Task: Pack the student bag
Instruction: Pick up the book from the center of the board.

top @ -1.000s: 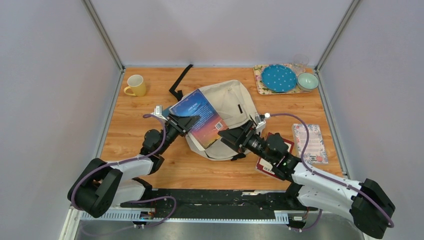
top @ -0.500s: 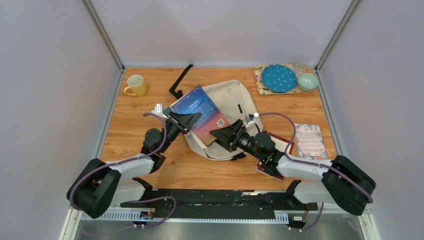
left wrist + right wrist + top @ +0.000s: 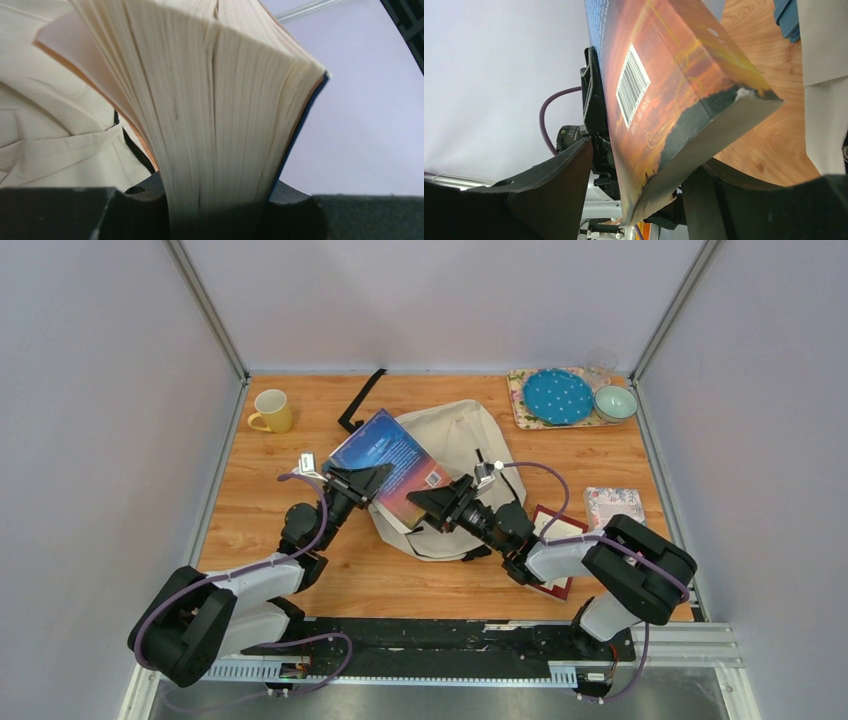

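The cream student bag (image 3: 470,440) lies in the middle of the table. It also shows in the left wrist view (image 3: 50,135). My left gripper (image 3: 365,480) is shut on the page edge of a thick blue and orange book (image 3: 392,462) and holds it tilted over the bag's left side. The left wrist view shows the pages (image 3: 215,100) clamped between my left gripper's jaws (image 3: 217,210). My right gripper (image 3: 430,502) is open around the book's lower right corner (image 3: 659,90). In the right wrist view (image 3: 644,200) one jaw stands clear of the cover.
A yellow mug (image 3: 271,411) stands at the back left beside the bag's black strap (image 3: 360,402). A floral tray (image 3: 520,400) at the back right holds a blue plate (image 3: 557,396), a bowl (image 3: 615,402) and a glass (image 3: 600,362). A floral notebook (image 3: 612,508) and a red book (image 3: 552,540) lie right.
My right arm has swung left, bringing its open gripper around the book's lower corner. My left gripper has shifted the book slightly left and back.
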Robot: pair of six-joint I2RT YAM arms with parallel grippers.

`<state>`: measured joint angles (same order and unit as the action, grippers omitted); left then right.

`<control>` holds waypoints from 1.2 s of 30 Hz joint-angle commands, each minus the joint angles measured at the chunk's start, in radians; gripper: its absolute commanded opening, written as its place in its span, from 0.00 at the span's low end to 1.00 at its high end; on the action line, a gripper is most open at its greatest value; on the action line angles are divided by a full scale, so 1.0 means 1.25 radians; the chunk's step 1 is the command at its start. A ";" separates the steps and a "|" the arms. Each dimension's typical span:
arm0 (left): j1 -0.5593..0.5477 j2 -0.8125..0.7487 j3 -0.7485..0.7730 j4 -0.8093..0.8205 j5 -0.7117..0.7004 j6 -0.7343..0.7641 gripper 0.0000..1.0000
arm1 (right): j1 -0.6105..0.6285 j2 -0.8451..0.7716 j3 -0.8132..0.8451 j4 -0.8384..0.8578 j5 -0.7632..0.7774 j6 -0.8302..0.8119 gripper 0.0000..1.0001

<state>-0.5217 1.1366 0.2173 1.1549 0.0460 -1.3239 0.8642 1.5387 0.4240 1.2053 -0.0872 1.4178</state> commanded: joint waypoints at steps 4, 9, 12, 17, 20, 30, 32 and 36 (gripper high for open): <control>-0.005 -0.036 0.010 0.406 0.022 -0.053 0.00 | -0.004 -0.010 0.044 0.149 0.061 -0.014 0.66; -0.005 -0.034 0.013 0.408 0.028 -0.076 0.00 | -0.020 0.010 0.055 0.155 0.057 -0.013 0.52; -0.005 -0.034 0.007 0.408 0.032 -0.083 0.00 | -0.040 0.016 0.051 0.172 0.031 -0.008 0.30; 0.000 0.000 -0.007 0.405 0.072 -0.123 0.45 | -0.064 -0.077 0.033 0.101 -0.024 -0.075 0.00; 0.038 0.034 0.024 0.360 0.227 -0.115 0.77 | -0.066 -0.251 0.022 -0.147 0.018 -0.183 0.00; -0.045 -0.027 0.298 -0.680 0.345 0.611 0.79 | -0.077 -0.754 0.121 -1.074 0.440 -0.435 0.00; -0.093 -0.015 0.352 -0.809 0.305 0.703 0.79 | -0.078 -0.809 0.123 -1.115 0.461 -0.449 0.00; -0.164 0.033 0.404 -0.898 0.287 0.868 0.80 | -0.078 -0.899 0.163 -1.272 0.555 -0.463 0.00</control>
<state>-0.6487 1.1385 0.6552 0.3225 0.4637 -0.6060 0.7605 0.5117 0.5171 -0.2440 0.4206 0.9081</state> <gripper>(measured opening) 0.795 0.314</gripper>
